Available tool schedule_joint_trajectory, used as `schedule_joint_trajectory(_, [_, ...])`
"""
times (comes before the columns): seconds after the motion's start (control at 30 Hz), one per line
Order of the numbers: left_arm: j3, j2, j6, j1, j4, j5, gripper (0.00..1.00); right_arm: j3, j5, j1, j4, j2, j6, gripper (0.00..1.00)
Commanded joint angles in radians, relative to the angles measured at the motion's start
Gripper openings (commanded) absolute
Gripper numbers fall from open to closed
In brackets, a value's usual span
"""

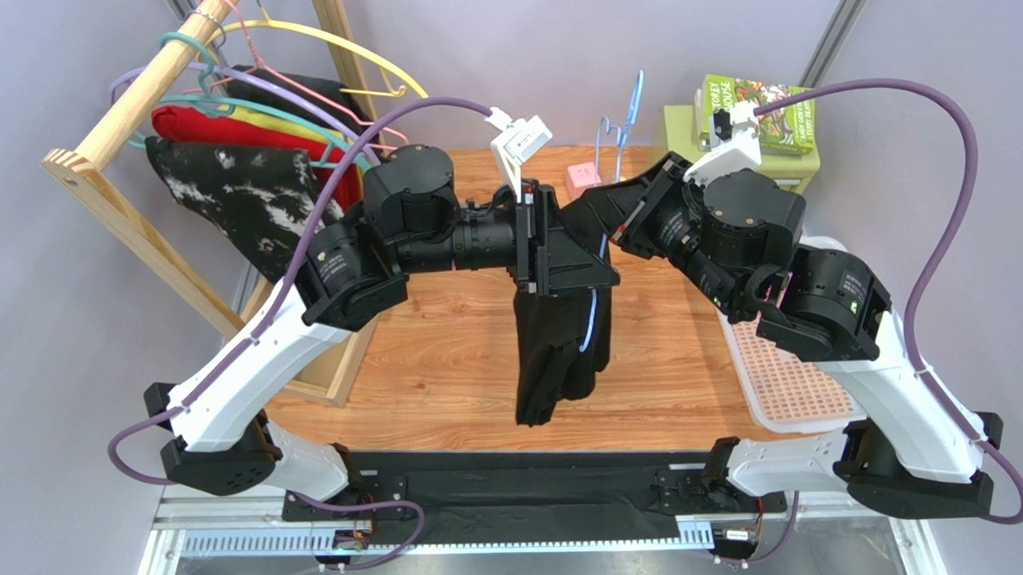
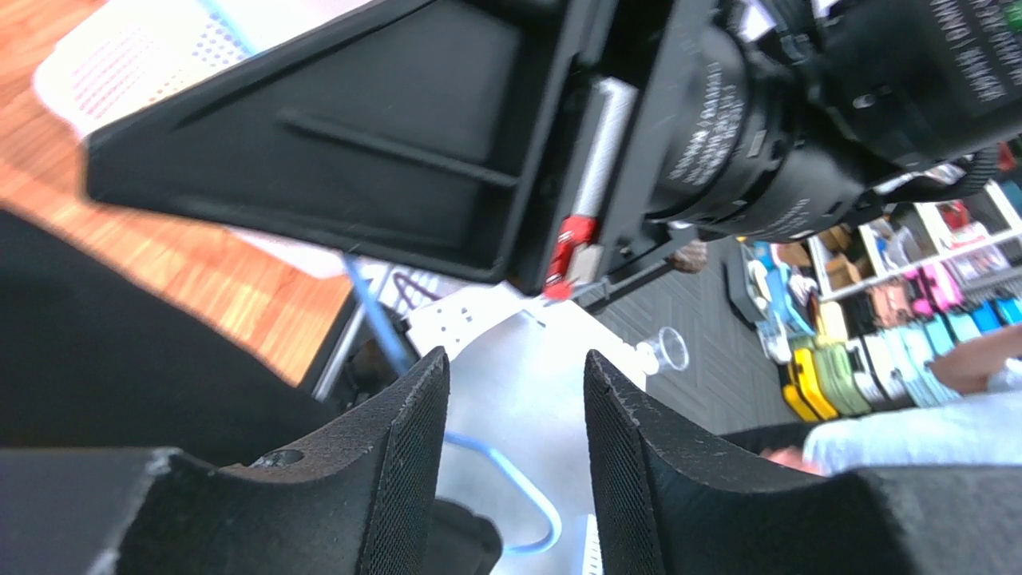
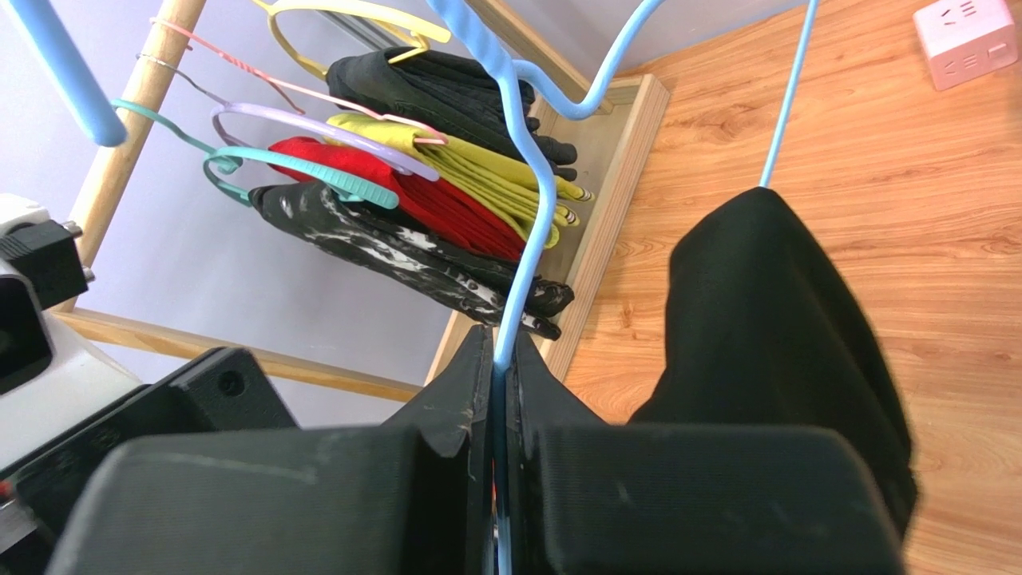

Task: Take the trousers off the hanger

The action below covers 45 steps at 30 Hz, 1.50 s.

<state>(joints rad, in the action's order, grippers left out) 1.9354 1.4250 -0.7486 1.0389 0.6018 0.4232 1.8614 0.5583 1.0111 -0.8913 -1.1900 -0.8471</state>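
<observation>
The black trousers (image 1: 551, 350) hang in a bunch over the table (image 1: 430, 367), draped on the thin light-blue hanger (image 1: 595, 320). The hanger's hook points up at the back. My right gripper (image 1: 597, 214) is shut on the hanger's wire (image 3: 528, 216), which runs up from between its fingertips (image 3: 502, 365). In the right wrist view the trousers (image 3: 768, 324) hang just right of that grip. My left gripper (image 2: 516, 419) is open beside the trousers (image 2: 108, 359). A loop of the hanger (image 2: 534, 497) shows through its gap. Nothing sits between its fingers (image 2: 402, 455).
A wooden rack (image 1: 117, 199) at the back left holds several hangers with a red garment (image 1: 217, 126) and a black one with white splotches (image 1: 238, 189). A white perforated tray (image 1: 801, 380) lies on the right, a pink cube (image 1: 583, 174) and a green box (image 1: 753, 107) at the back.
</observation>
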Motion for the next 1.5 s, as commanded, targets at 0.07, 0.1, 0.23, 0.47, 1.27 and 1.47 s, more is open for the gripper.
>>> schedule_joint_trajectory(0.07, [-0.004,-0.067,0.045,-0.005,0.012,-0.089,0.67,-0.005,-0.001,0.001,0.143,0.035,-0.043,0.0])
schedule_joint_trajectory(0.1, [-0.006,-0.058,0.038,-0.013,0.013,-0.086,0.67,-0.007,-0.009,0.0,0.15,0.036,-0.043,0.0])
schedule_joint_trajectory(0.23, [-0.022,-0.043,0.011,-0.017,0.003,-0.061,0.62,-0.004,-0.024,0.0,0.161,0.041,-0.049,0.0])
schedule_joint_trajectory(0.47, [0.007,0.0,0.002,-0.02,-0.007,-0.034,0.5,-0.002,-0.029,0.0,0.169,0.05,-0.064,0.0])
schedule_joint_trajectory(1.27, [-0.058,-0.014,-0.07,-0.062,-0.092,0.064,0.43,-0.051,-0.078,0.0,0.238,0.067,-0.063,0.0])
schedule_joint_trajectory(1.47, [-0.108,-0.023,-0.124,-0.066,-0.218,0.149,0.37,-0.065,-0.095,0.0,0.272,0.067,-0.04,0.0])
